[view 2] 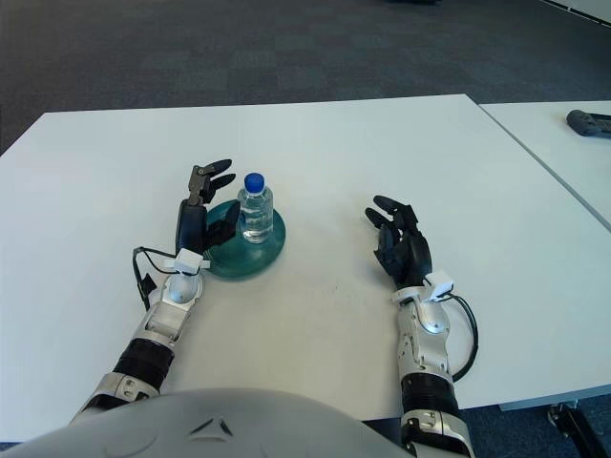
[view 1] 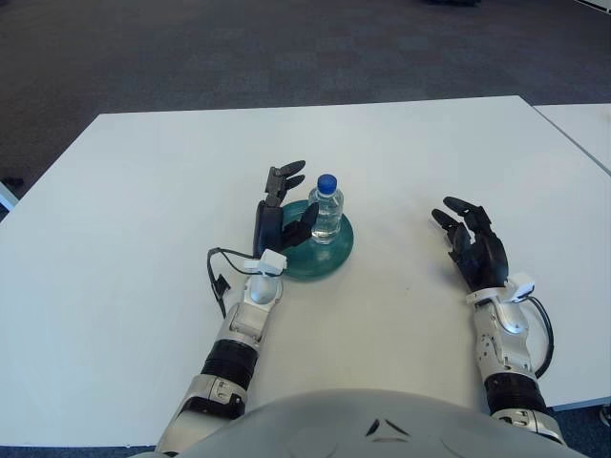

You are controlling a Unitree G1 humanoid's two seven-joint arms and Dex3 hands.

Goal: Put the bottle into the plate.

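Observation:
A small clear bottle [view 1: 326,208] with a blue cap stands upright in the teal plate [view 1: 334,256] near the table's middle. My left hand [view 1: 284,205] is just left of the bottle, over the plate's left rim, fingers partly closed and holding nothing; a small gap shows between its fingers and the bottle. My right hand [view 1: 470,240] shows over the table well to the right of the plate, fingers spread and empty.
The white table [view 1: 143,191] spreads widely around the plate. A second white table [view 2: 563,143] stands at the right with a dark object [view 2: 589,121] on it. Dark carpet lies beyond the far edge.

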